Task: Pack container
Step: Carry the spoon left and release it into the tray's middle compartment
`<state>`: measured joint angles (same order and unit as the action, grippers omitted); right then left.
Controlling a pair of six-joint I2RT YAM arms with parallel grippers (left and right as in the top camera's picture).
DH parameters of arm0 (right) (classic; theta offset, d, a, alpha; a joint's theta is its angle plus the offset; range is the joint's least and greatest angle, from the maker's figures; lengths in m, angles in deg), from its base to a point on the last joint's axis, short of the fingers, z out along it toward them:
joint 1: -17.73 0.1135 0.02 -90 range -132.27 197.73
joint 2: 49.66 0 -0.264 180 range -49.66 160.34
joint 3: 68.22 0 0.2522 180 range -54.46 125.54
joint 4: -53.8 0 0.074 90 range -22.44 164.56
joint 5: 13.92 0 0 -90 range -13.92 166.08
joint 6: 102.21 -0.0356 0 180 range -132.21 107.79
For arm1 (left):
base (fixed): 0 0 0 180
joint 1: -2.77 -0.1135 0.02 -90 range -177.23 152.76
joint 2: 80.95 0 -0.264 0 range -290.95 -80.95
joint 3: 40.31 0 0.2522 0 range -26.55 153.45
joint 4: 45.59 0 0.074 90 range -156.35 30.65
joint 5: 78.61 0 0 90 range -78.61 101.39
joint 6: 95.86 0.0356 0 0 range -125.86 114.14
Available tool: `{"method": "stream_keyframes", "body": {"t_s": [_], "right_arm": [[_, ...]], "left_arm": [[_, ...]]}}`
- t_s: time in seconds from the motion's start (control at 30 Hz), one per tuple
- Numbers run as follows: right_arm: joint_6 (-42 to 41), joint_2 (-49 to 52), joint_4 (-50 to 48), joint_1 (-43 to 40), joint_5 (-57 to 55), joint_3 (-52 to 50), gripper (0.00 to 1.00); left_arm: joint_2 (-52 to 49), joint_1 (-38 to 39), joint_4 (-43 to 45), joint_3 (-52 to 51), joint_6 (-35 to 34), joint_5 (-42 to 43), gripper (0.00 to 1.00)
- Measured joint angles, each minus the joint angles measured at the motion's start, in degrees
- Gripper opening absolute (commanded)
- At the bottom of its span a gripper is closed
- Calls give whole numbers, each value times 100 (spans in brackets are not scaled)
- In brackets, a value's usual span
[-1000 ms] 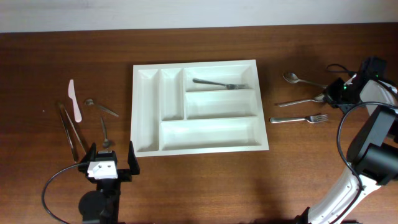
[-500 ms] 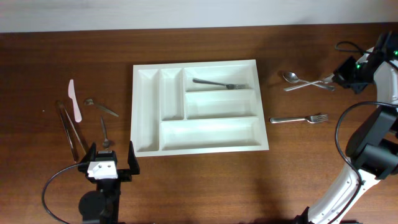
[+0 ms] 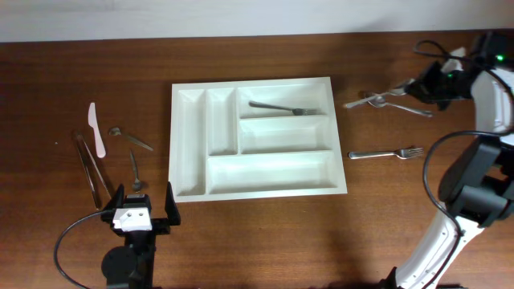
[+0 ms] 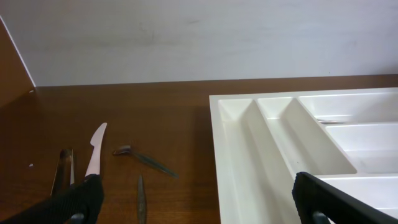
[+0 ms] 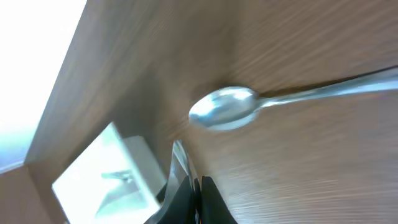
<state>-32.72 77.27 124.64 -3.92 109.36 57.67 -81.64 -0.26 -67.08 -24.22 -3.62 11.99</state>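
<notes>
Dark brown wooden table point(image 3: 265, 233), seen from overhead, bounded at 12 o'clock by a pale wall.

The container point(image 3: 189, 152), a white five-compartment tray, is placed flat at the centre of the table. Two narrow slots are set on its 9 o'clock side and three long compartments run crosswise on its 3 o'clock side. One fork point(image 3: 283, 107) is laid in the long compartment nearest 12 o'clock. The other four compartments are shown empty.

The right arm point(image 3: 482, 193) is seen rising along the 3 o'clock edge. The right gripper point(image 3: 419, 85) is positioned at 2 o'clock from the container, its fingers clenched on a thin metal utensil point(image 3: 353, 103). The free end of this utensil is directed toward 9 o'clock and reaches near the container's corner. Its type cannot be told.

The left gripper point(image 3: 144, 201) is placed at 7 o'clock from the container, just beside its corner, with the fingers spread wide and nothing between them.

Tongs point(image 3: 92, 170) are laid at 9 o'clock, well apart from the container. A second fork point(image 3: 385, 152) is laid on the table at 3 o'clock, tines toward 3 o'clock. A white knife point(image 3: 97, 130) is laid beside the tongs. A large spoon point(image 5: 224, 109) is laid under the right gripper. Two small spoons point(image 3: 130, 139) point(image 3: 135, 171) are laid between the knife and the container.
</notes>
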Motion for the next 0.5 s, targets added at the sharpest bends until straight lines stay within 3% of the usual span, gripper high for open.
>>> {"method": "stream_keyframes", "body": {"t_s": [0.17,0.5], "right_arm": [[-133,0,118,892,-28,4,4],[-1172,0,367,2677,-1145,4,4]], "left_arm": [[0,0,0,0,0,2,99],[0,0,0,0,-2,0,99]]}}
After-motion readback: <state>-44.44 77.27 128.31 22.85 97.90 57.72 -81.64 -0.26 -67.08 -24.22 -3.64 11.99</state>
